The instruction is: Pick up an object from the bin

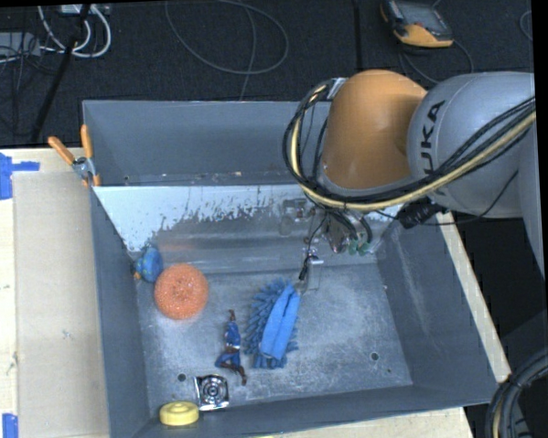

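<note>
My gripper hangs below the arm's orange cover, near the middle of the bin. Its tip is just above the upper end of a blue bristly brush, which lies slanted on the bin floor. A small dark blue figurine lies just left of the brush. Further left sits an orange round scrubber.
A small blue lump rests against the left wall beside the scrubber. A yellow tape measure and a small metal piece lie in the front left corner. The arm reaches in from the right.
</note>
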You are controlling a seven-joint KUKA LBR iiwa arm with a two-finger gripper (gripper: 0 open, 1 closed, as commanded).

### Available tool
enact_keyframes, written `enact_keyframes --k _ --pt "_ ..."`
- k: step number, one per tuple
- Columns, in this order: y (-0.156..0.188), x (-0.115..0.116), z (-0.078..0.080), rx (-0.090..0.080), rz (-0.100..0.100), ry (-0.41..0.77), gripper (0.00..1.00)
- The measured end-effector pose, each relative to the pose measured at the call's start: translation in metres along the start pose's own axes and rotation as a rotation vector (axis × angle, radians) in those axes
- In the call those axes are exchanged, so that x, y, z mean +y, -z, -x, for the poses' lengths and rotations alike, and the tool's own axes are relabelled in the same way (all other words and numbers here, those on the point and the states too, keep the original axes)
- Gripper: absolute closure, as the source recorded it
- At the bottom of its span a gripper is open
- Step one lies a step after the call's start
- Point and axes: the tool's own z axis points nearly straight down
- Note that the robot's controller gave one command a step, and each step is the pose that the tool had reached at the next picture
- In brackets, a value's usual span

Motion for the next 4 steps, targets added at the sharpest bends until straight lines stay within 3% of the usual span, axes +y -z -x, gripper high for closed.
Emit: enact_keyframes --k 1,2,3,4 --pt "-0.043 0.003 -0.035 -0.004 0.000 0.065 0.00" --pt "-0.099 0.029 -0.089 0.002 0.000 0.146 1.00" --pt "-0.099 0.029 -0.089 0.002 0.000 0.146 1.00" --pt "-0.098 -0.004 -0.119 0.004 0.000 0.338 1.00"
